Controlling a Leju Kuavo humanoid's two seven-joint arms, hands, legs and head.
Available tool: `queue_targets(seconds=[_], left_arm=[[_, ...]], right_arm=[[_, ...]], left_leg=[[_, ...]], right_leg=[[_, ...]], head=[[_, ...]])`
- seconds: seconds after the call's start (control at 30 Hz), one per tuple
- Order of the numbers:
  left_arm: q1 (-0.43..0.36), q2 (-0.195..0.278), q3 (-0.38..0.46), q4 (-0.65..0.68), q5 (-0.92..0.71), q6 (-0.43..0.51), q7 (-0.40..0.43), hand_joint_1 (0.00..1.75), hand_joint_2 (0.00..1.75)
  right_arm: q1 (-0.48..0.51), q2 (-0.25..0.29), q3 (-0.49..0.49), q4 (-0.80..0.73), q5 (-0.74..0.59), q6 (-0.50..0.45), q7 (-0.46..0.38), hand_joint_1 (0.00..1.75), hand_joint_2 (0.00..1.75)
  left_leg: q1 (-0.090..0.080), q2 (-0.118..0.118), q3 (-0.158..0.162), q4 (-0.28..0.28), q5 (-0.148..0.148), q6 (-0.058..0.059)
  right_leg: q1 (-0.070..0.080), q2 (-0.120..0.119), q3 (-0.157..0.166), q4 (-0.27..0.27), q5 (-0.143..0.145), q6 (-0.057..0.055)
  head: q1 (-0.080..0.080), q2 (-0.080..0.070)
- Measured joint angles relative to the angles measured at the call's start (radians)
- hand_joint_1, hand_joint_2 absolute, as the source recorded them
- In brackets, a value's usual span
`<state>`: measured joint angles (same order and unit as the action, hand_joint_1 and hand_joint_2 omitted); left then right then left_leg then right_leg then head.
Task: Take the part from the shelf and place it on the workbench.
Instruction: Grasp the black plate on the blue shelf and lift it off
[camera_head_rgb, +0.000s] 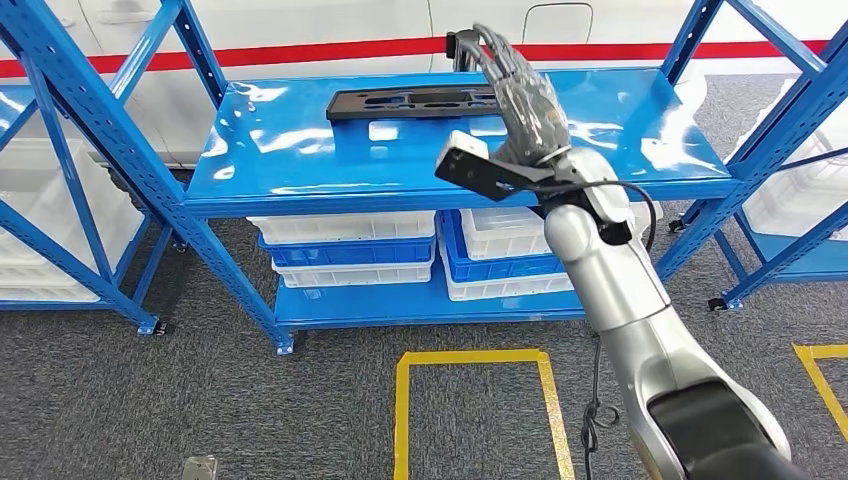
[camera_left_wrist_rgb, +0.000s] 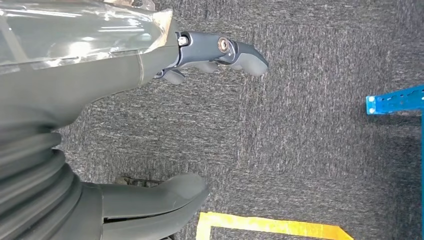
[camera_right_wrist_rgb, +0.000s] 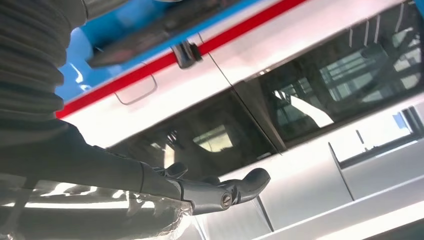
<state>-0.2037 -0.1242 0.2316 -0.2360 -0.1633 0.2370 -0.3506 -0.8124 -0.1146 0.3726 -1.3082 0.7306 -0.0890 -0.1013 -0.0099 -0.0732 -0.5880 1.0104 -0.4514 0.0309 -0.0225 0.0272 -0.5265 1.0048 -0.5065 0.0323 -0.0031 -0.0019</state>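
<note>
While the part (camera_head_rgb: 415, 101) lies shelved, the right hand (camera_head_rgb: 525, 100) hovers open-fingered beside it.

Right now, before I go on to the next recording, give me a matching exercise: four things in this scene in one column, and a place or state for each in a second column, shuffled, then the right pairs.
Things
1. black part
2. right hand
3. white bins
4. left hand

Places or states
A. stacked on the lower shelf level
B. hangs over the grey carpet, holding nothing
C. lies flat on the blue shelf top
D. raised over the shelf top by the part's end, fingers open

Pairs: 1-C, 2-D, 3-A, 4-B
</note>
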Motion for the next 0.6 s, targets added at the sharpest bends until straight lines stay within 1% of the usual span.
queue_targets(seconds=[0.13,0.3,0.6], left_arm=[[0.0,0.001,-0.008,0.001,-0.009,-0.007,0.006,0.0,0.0],[0.0,0.001,-0.022,0.002,-0.028,-0.01,0.012,0.0,0.0],[-0.002,-0.002,-0.041,0.002,-0.039,-0.007,0.021,0.0,0.0]], right_arm=[[-0.102,0.018,0.031,0.05,-0.034,0.016,0.02,0.0,1.75],[-0.147,0.041,0.066,0.104,-0.056,0.015,0.038,0.0,1.75],[-0.136,0.057,0.106,0.138,-0.057,0.004,0.049,0.0,1.75]], left_leg=[[0.0,0.0,0.0,0.0,0.0,0.0],[0.0,0.0,-0.001,0.0,0.0,0.0],[0.0,0.0,0.0,0.0,0.0,0.0]], right_leg=[[0.0,0.0,0.0,0.0,0.0,0.0],[0.0,0.0,0.0,0.0,0.0,0.0],[0.0,0.0,0.0,0.0,0.0,0.0]], head=[[0.0,0.0],[0.0,0.0],[0.0,0.0]])
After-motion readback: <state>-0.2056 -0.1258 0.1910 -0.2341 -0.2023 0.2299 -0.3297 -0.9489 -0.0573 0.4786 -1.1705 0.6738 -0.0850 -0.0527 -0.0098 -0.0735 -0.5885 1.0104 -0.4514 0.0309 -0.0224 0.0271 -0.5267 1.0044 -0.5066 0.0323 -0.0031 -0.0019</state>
